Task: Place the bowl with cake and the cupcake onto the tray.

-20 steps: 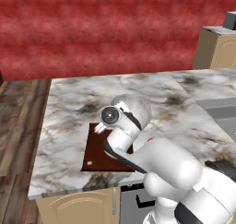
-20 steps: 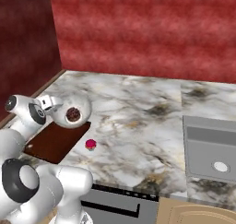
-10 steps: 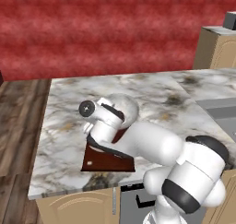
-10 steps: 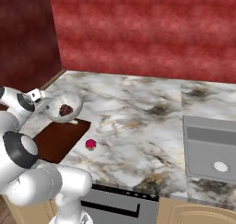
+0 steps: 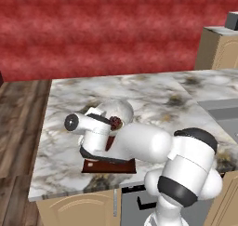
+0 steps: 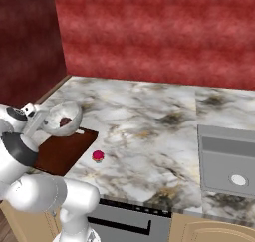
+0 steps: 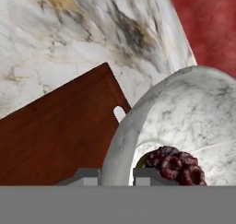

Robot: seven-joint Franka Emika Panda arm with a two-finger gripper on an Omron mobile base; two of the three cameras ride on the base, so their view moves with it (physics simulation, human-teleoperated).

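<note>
A: Pincer status?

B: In the hand view the pincer (image 7: 116,174) pinches the rim of the bowl with cake (image 7: 184,121), one tip either side of the wall. The dark cake piece (image 7: 174,165) sits inside.

A: Position of the bowl?

B: It hangs over the slot-handle end of the tray (image 6: 62,149); whether it touches the board I cannot tell.

A: The cupcake?

B: In the right base view the cupcake (image 6: 98,156) stands on the marble table (image 6: 149,126), just beside the tray's edge, at four o'clock from the bowl.
</note>
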